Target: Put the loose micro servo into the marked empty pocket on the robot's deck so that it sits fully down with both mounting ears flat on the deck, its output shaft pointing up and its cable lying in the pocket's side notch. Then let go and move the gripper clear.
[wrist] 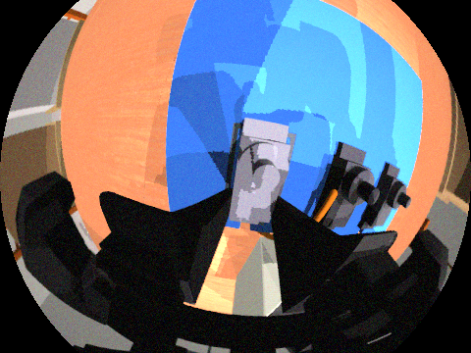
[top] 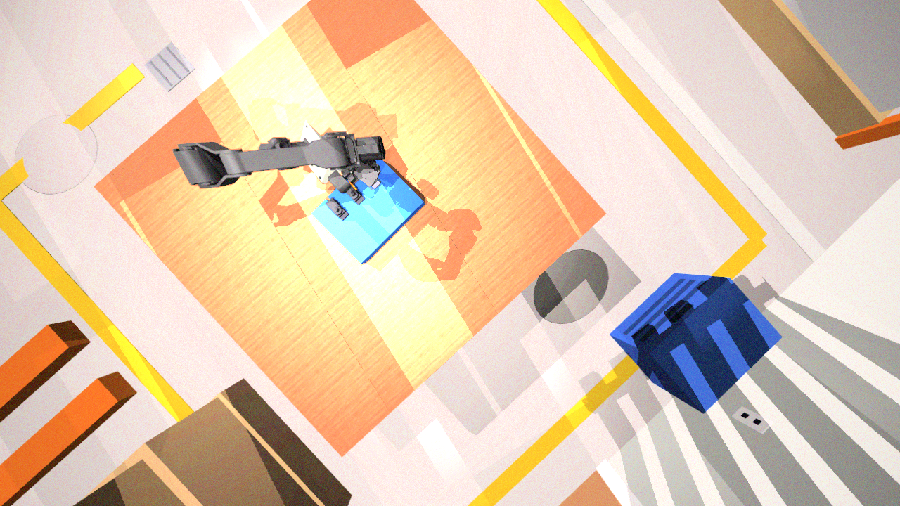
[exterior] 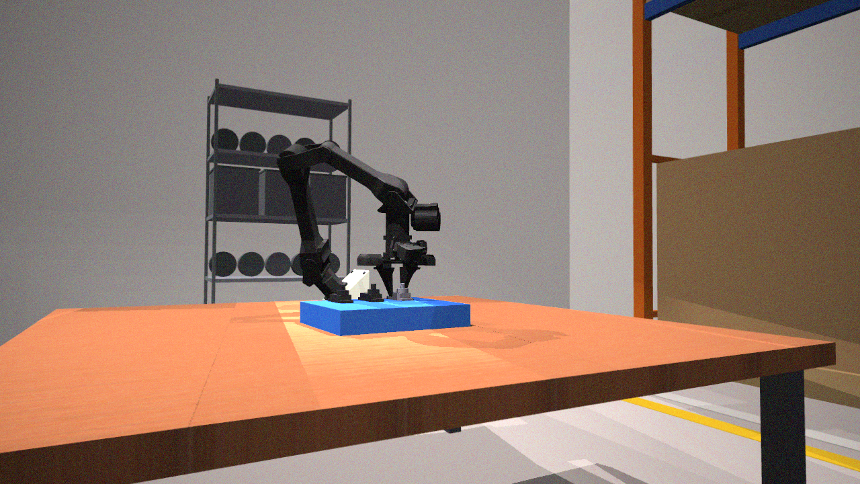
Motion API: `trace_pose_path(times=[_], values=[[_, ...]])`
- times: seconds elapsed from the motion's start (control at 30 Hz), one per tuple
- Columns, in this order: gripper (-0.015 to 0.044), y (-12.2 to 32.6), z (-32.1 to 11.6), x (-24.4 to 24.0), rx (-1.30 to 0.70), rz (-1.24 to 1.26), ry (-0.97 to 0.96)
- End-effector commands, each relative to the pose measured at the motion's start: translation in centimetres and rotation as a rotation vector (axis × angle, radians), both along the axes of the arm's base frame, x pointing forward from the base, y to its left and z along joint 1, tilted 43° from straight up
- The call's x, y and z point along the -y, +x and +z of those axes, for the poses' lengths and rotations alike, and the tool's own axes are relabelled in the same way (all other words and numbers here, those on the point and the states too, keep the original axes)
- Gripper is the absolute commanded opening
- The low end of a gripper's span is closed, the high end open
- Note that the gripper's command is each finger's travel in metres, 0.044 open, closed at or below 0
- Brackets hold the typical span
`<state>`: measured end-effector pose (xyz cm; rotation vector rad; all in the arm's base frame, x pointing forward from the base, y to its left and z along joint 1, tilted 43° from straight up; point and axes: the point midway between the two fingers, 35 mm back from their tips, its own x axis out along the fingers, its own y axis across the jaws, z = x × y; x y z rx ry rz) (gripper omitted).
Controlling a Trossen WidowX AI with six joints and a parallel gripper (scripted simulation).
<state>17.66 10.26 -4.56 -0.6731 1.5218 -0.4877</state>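
Observation:
My gripper (exterior: 398,286) (wrist: 253,198) is shut on the light grey micro servo (top: 375,184) (exterior: 402,294) (wrist: 260,172). The servo is upright with its output shaft up, low at the blue deck (top: 389,220) (exterior: 408,318) (wrist: 319,49). In the exterior view its stepped top stands about level with the dark servos beside it. A mounting ear shows at its far end in the wrist view; whether both ears lie flat cannot be told. The servo covers the pocket. A bit of orange cable shows by its near end, but the side notch and the cable's lie in it are hidden.
Two dark servos stand on the deck beside the held one, the nearer (top: 356,196) (exterior: 372,294) (wrist: 349,181) with an orange cable, the farther (top: 337,209) (exterior: 341,294) (wrist: 392,195) beyond it. A white slanted block (exterior: 356,281) (wrist: 257,279) stands behind the deck on the wooden table (top: 283,282) (exterior: 510,361).

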Motion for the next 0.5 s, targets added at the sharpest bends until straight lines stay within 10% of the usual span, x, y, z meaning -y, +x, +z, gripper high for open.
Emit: trace_pose_path(times=[0.0,0.47], values=[[0.0105,0.0,0.0,0.0,0.0,0.005,-0.001],[0.0214,0.0,2.6,-2.1,0.001,0.013,0.002]])
